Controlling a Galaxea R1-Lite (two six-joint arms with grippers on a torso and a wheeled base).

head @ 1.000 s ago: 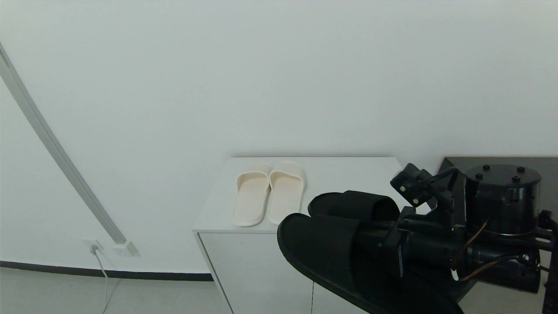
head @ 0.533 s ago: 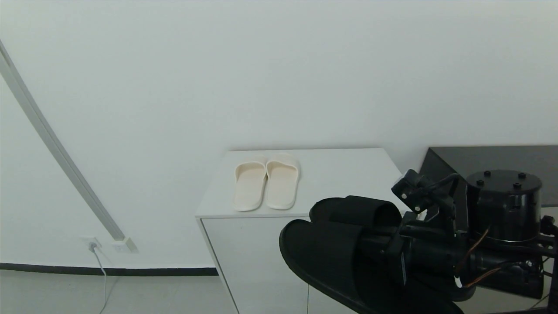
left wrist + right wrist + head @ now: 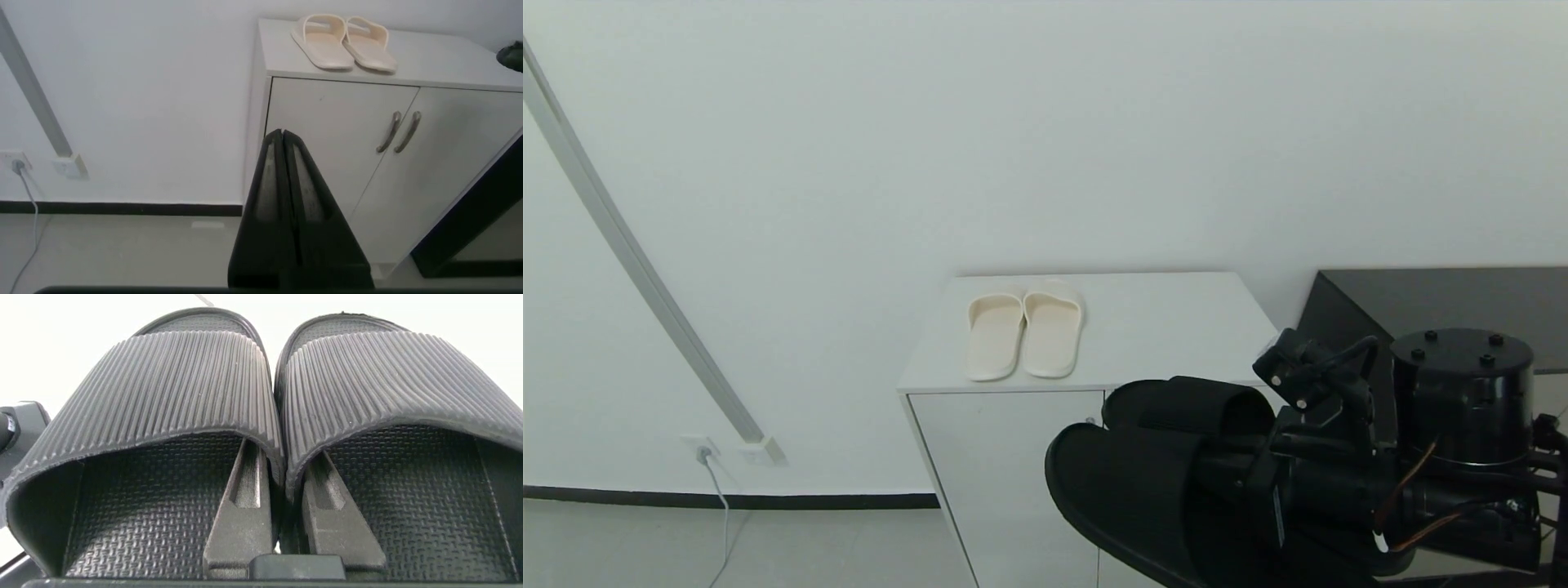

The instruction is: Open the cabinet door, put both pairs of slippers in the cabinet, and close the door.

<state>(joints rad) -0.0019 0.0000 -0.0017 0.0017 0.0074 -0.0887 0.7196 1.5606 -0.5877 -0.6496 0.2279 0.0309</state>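
Head view over the last second: the whole picture has shifted and more of the cabinet (image 3: 1013, 474) front shows, so the camera moved, not the things. Right end effector (image 3: 284, 508) grips the black slippers (image 3: 1152, 474), one finger inside each, held near and right of the cabinet. Left end effector (image 3: 283, 147) is closed and empty. White slippers (image 3: 1024, 333) lie on the cabinet top, left side. Doors (image 3: 327, 147) are shut; judged, opening them is the next step, likely with the free left arm.

Black ribbed rubber slippers (image 3: 1143, 482) swallow my right claw's (image 3: 283, 490) tips and block the white two-door cabinet's (image 3: 1005, 457) right half (bottom cropped)
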